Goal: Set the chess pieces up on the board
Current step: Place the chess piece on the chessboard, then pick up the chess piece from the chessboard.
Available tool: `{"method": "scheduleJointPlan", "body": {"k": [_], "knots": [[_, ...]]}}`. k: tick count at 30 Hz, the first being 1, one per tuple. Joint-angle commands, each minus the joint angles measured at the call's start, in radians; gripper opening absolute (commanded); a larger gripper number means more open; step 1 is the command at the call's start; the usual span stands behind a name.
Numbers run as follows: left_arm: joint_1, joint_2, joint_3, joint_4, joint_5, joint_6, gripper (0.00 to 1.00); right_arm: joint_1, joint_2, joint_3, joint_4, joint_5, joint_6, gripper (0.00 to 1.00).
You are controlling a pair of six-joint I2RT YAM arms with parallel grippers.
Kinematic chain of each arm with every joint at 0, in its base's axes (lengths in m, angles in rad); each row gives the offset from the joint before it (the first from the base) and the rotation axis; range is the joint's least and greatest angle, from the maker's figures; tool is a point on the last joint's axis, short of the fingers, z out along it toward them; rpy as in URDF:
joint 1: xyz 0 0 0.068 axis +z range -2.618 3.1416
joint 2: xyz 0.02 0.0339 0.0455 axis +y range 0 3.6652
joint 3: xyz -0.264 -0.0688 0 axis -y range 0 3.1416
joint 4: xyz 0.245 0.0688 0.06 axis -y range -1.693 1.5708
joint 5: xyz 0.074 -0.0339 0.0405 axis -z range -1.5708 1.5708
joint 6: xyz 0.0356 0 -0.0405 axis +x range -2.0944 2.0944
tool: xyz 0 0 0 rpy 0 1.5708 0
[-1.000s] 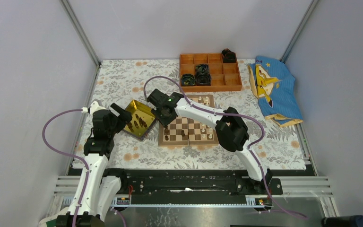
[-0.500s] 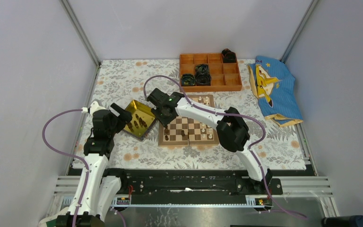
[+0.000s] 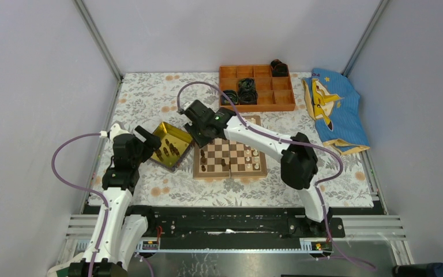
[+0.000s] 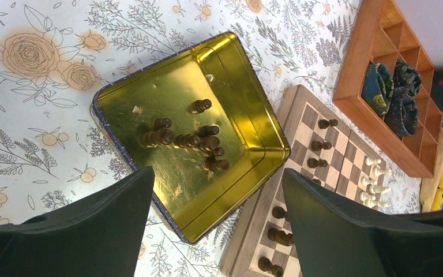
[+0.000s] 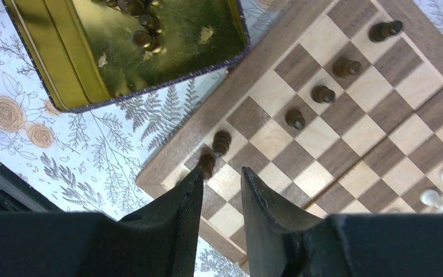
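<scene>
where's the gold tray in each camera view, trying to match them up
Top external: the gold tray sits left of centre, beside the left edge of the board.
Left wrist: the gold tray fills the middle, with the board to its right.
Right wrist: the gold tray is at the top left, partly cut off by the frame.
Shared landmark: the board edge nearest the tray.

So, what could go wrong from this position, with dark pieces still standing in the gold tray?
1. The right jaws hang narrow and empty close to two dark pieces at a corner of the board; a low sideways move may topple them.
2. The remaining dark pieces stand bunched upright in the gold tray; the wide-open left jaws may catch two at once or scatter them.
</scene>
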Motion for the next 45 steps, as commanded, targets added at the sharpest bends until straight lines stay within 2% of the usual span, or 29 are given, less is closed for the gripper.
{"method": "scheduleJointPlan", "body": {"k": [1,10,18,27,45], "knots": [[-0.007,-0.002,-0.008,0.039,-0.012,0.002,0.89,0.005,-0.15,-0.098,0.083,0.06,-0.012,0.38],[-0.007,0.018,-0.006,0.043,0.0,0.005,0.89,-0.029,-0.347,-0.421,0.202,0.096,0.036,0.38],[-0.007,0.029,-0.005,0.042,0.005,0.007,0.9,-0.042,-0.458,-0.593,0.246,0.083,0.072,0.4],[-0.007,0.034,-0.007,0.045,0.004,0.007,0.9,-0.042,-0.471,-0.647,0.266,0.025,0.086,0.41],[-0.032,0.028,-0.006,0.042,0.001,0.007,0.92,-0.041,-0.402,-0.638,0.268,-0.029,0.086,0.42]]}}
